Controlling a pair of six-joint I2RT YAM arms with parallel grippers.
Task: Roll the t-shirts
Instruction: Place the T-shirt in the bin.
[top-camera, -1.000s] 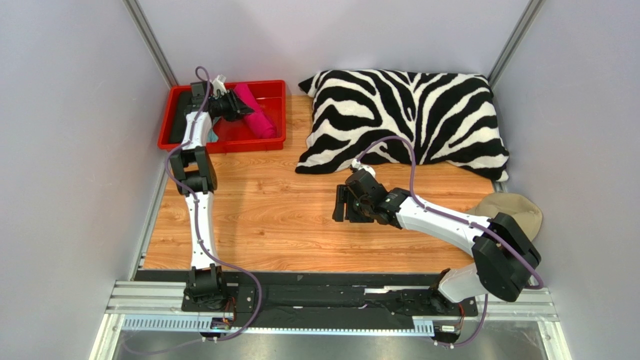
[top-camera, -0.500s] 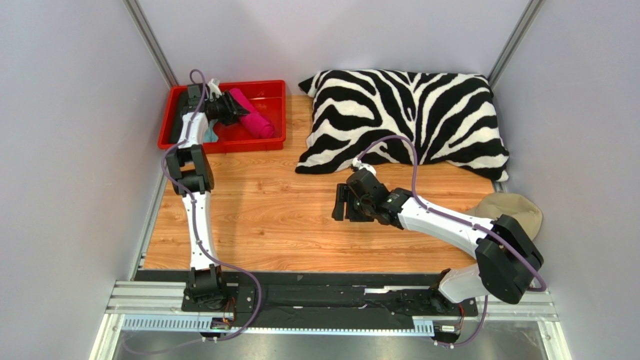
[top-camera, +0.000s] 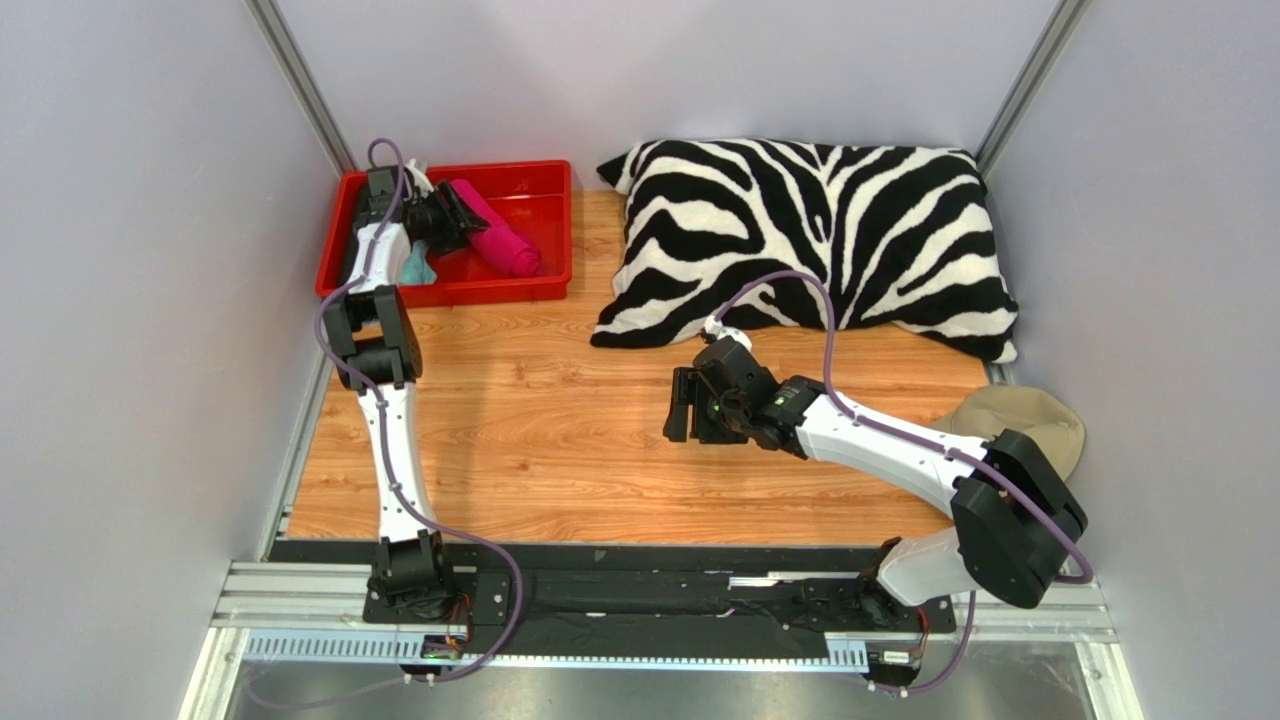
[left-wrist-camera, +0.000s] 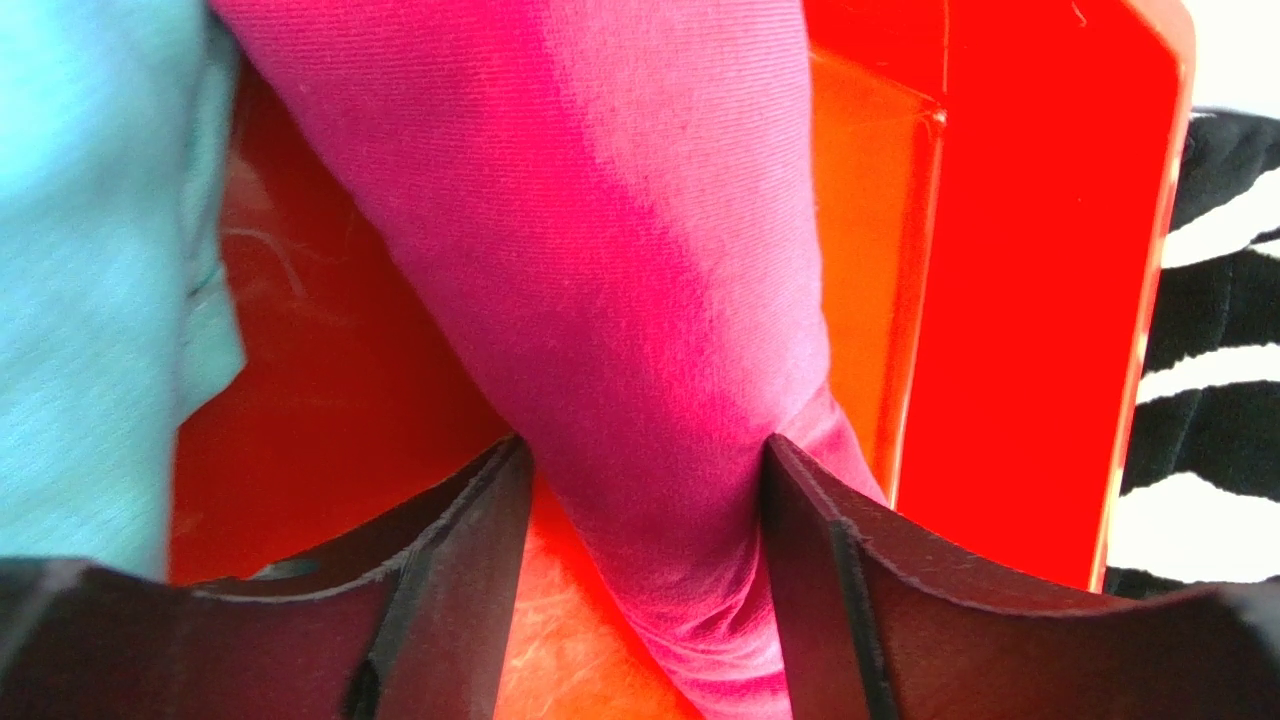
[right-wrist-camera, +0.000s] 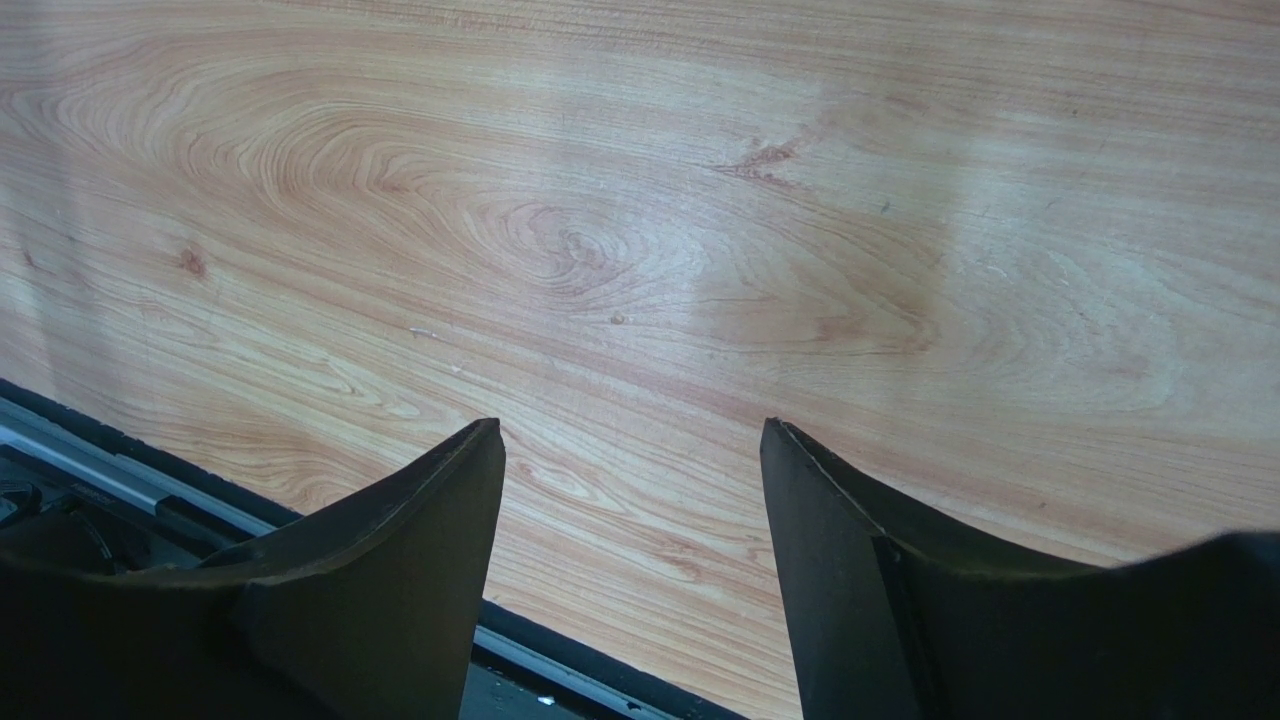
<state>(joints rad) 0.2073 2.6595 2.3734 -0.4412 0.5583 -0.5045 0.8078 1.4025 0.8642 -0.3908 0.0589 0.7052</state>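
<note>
The hot-pink rolled t-shirt (top-camera: 504, 243) lies in the red tray (top-camera: 451, 293) at the back left. My left gripper (top-camera: 455, 222) is over the tray, open. In the left wrist view the pink roll (left-wrist-camera: 646, 300) passes between the two fingers of the left gripper (left-wrist-camera: 646, 450); it touches the right one and is apart from the left one. A mint-green cloth (top-camera: 416, 270) lies beside it, at the left in the wrist view (left-wrist-camera: 90, 270). A black roll shows in part at the left end of the tray, behind my left arm. My right gripper (top-camera: 676, 408) is open and empty over the bare wood (right-wrist-camera: 631, 435).
A zebra-striped pillow (top-camera: 819, 225) lies at the back right, right of the tray; its edge shows in the left wrist view (left-wrist-camera: 1217, 375). A beige cap (top-camera: 1037, 420) sits by my right arm's elbow. Grey walls close in both sides.
My left gripper has drawn back to the left over the tray, and the pink roll has shifted slightly left with it. The right arm has not moved.
</note>
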